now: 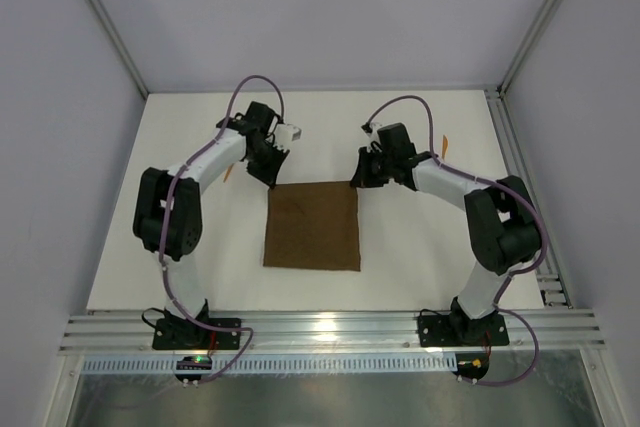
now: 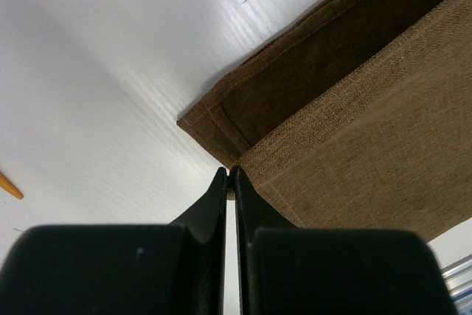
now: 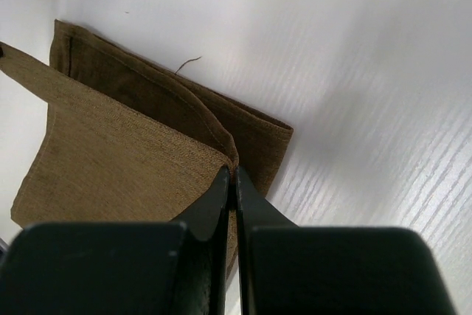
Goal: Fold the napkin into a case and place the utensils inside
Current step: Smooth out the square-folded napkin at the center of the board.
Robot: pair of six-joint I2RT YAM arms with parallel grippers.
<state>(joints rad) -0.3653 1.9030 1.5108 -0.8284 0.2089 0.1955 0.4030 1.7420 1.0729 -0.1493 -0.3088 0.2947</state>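
Left pincer (image 2: 230, 176) and right pincer (image 3: 230, 172) each clamp a napkin (image 1: 312, 227) corner at their tips, so uneven pulling may slip it.

No writing can be read in any view. The napkin (image 1: 312, 226) shows only plain brown weave and the bench (image 1: 400, 247) only plain white surface — no letters, numbers, labels, brand marks or signs are legible.

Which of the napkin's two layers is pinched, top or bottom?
The top layer: left gripper and right gripper pinch its corners; the bottom layer lies flat on the table.
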